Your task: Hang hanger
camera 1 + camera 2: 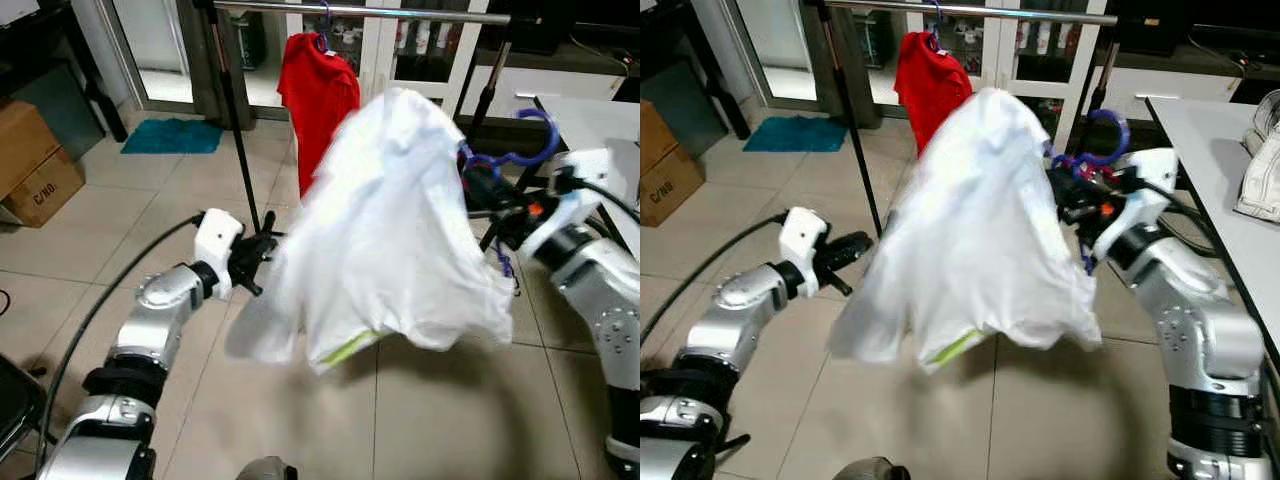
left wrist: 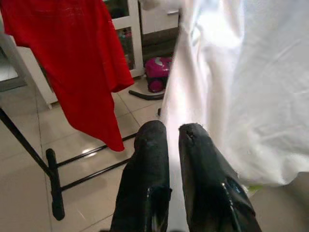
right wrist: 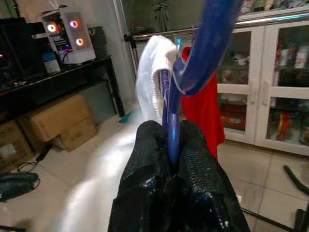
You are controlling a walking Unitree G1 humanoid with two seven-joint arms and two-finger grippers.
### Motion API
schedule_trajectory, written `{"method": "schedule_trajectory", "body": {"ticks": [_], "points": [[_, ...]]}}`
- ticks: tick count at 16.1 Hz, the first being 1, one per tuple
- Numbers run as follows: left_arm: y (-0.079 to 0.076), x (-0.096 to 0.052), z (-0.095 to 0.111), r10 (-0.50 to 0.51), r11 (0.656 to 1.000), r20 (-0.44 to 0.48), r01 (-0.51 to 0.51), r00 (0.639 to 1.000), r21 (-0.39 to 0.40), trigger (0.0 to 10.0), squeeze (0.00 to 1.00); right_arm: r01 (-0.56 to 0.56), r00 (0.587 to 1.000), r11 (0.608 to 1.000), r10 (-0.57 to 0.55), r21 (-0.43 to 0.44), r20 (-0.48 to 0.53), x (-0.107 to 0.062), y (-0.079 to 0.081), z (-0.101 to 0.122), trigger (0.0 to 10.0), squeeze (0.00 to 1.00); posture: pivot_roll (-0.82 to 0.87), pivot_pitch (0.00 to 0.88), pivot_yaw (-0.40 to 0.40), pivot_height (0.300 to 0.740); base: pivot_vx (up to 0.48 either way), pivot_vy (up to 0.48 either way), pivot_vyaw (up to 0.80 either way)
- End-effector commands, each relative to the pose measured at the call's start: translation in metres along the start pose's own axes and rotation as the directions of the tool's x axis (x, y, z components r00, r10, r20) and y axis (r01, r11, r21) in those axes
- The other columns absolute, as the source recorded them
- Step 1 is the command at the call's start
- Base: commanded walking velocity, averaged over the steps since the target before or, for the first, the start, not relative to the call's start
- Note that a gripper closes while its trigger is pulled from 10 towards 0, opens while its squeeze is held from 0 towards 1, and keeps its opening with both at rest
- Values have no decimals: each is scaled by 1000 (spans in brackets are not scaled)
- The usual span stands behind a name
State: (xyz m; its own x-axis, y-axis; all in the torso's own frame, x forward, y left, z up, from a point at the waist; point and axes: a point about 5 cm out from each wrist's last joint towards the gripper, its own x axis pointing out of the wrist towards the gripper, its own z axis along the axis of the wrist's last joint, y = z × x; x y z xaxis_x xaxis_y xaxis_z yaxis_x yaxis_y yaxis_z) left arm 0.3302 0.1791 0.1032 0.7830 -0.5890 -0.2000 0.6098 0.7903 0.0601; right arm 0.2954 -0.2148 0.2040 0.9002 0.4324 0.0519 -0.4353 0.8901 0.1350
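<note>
Cardboard boxes (image 1: 35, 160): stood at the far left, on the tiled floor (image 1: 450, 400) against the wall.
Teal mat (image 1: 172, 136): lay on the floor beyond the boxes, near the glass doors.
Left gripper (image 1: 268, 252): reached out at the left edge of the white shirt; in the left wrist view its two black fingers (image 2: 149, 169) sat close together with only a thin slit between them, and nothing was gripped.
Rack upright (image 1: 232, 110): a black pole rose just behind the left gripper up to the silver rail (image 1: 360, 11) running across the top.
Red shirt (image 1: 318, 100): hung from the rail on its own hanger, behind the white shirt and partly covered by it.
White shirt (image 1: 390, 230): draped in mid-air between the two arms, below the rail and in front of the red shirt, blurred, with a yellow-green strip at its lower hem.
Blue hanger (image 1: 522, 148): carried the white shirt; its hook stood up to the right of the cloth, below the rail and not on it.
Right gripper (image 1: 480, 190): held at the shirt's right side; in the right wrist view its fingers (image 3: 149, 159) were clamped on the blue hanger's stem.
White table (image 1: 1215, 160): stood at the far right, with a white bundle (image 1: 1260, 160) lying on it.
</note>
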Motion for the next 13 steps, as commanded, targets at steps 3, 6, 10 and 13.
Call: {"method": "schedule_trajectory", "body": {"ticks": [3, 6, 10, 13], "points": [[2, -8, 11, -63, 998, 12, 63, 998, 13, 10000, 1000, 2, 999, 996, -6, -86, -50, -2, -3, 2, 10000, 0, -15, 0, 28, 740, 0, 0, 0], [-7, 2, 27, -103, 995, 44, 102, 994, 15, 10000, 1000, -12, 987, 986, -14, -166, -159, -3, -2, -7, 10000, 0, -29, 0, 48, 740, 0, 0, 0], [-23, 23, 48, -203, 978, 69, 199, 977, 62, 10000, 1000, -189, 941, 926, 76, -326, -330, -1, 21, -21, 10000, 0, -74, 0, 79, 740, 0, 0, 0], [-18, 20, 57, -91, 996, 76, 90, 993, 20, 10000, 188, -71, 926, 958, -40, -278, -376, -15, 13, -43, 10000, 0, -50, 0, 61, 740, 0, 0, 0]]}}
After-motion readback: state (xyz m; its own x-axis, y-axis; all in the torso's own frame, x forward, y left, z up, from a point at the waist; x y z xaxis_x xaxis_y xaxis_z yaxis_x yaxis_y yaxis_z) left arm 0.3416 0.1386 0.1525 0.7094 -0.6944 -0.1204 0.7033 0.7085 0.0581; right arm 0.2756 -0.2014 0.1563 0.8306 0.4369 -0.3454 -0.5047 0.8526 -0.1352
